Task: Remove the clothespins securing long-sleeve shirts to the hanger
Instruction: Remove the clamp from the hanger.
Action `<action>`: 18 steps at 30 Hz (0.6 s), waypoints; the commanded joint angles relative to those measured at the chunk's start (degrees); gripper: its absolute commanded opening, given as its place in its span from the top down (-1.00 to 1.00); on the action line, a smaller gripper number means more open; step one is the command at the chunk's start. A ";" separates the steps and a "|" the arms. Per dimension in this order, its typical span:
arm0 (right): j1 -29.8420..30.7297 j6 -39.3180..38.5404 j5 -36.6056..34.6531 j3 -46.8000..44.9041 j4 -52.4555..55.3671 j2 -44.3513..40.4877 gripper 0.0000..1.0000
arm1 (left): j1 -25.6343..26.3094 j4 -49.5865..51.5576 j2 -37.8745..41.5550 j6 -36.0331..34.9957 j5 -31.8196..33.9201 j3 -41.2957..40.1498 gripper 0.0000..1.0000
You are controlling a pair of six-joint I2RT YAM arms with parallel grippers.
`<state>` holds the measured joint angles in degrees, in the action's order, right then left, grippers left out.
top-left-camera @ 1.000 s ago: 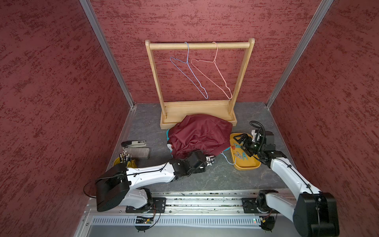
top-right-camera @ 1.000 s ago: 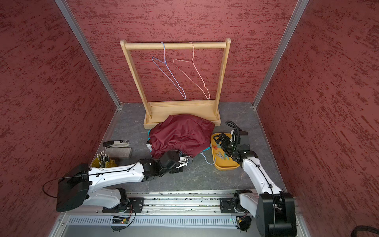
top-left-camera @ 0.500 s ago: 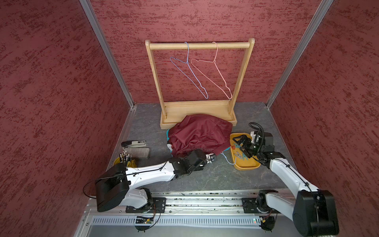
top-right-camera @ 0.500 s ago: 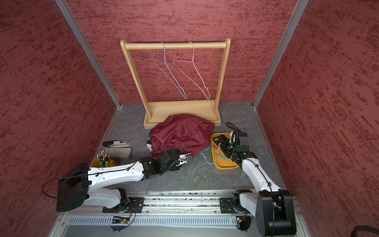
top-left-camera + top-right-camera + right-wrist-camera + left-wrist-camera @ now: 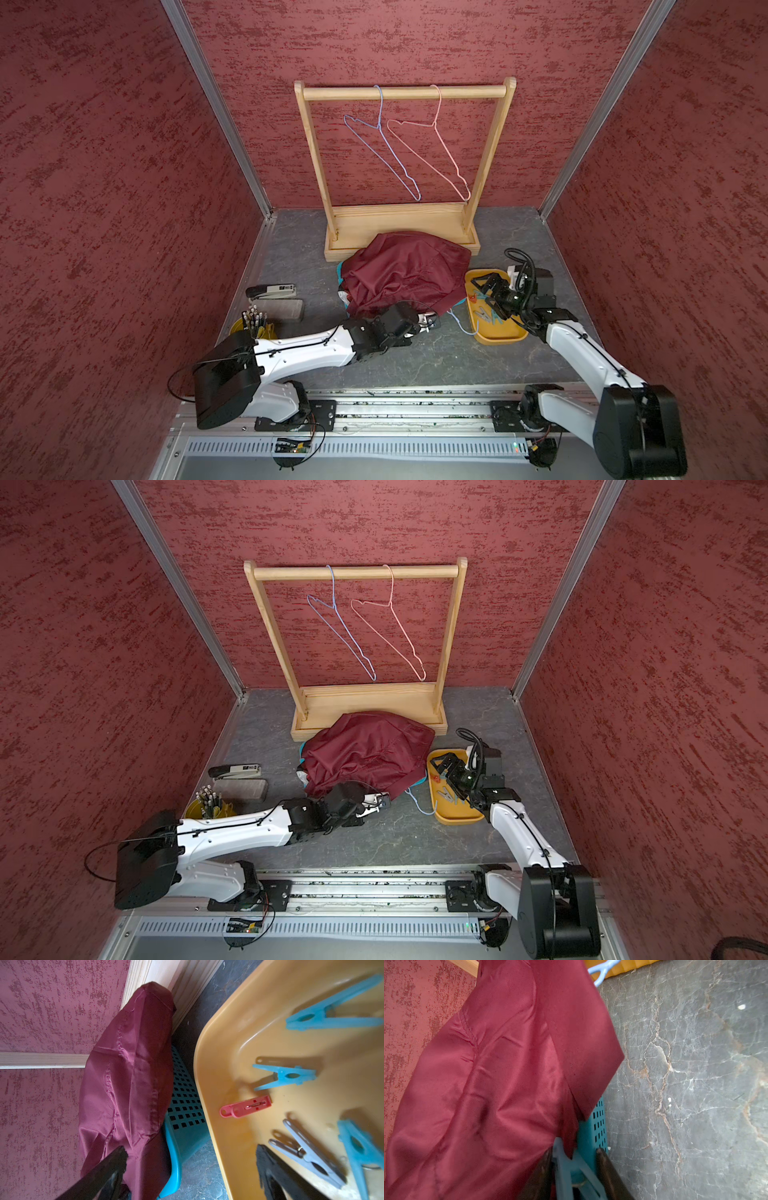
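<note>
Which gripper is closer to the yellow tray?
Right. The right gripper hangs over the yellow tray; the left gripper is farther off, at the edge of the maroon shirt.

1. The counter (image 5: 415, 361) is a dark grey, marble-veined slab.
2. At the back stands a wooden rack (image 5: 399, 226), its base flat on the slab.
3. Just in front of it sits a teal basket (image 5: 185, 1105), mostly covered by a maroon shirt (image 5: 407, 270).
4. Beside the basket lies a yellow tray (image 5: 498, 334), with a blue wire hanger (image 5: 461, 326) between them.
5. On the other side are a stapler (image 5: 271, 291), a dark block (image 5: 280, 311) and a yellow pen cup (image 5: 254, 326).
</note>
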<state>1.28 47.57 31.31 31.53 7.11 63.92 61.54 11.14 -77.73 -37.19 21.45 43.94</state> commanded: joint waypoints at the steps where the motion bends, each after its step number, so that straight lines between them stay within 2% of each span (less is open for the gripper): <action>1: -0.22 0.51 0.51 -0.33 -1.26 -0.85 -0.98 | -0.41 0.31 -0.59 -0.28 -0.23 2.12 0.32; 11: -0.18 -0.94 -0.15 1.72 1.34 -1.74 -0.98 | -1.38 6.79 0.17 3.62 -4.13 6.14 0.36; 18: -0.16 -3.25 -3.80 4.90 6.25 -2.84 -0.98 | -2.19 13.53 0.96 6.72 -7.34 9.99 0.45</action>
<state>1.28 45.95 30.04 33.76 11.00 62.41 59.42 21.98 -77.73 -32.58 18.09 51.83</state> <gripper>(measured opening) 0.992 0.310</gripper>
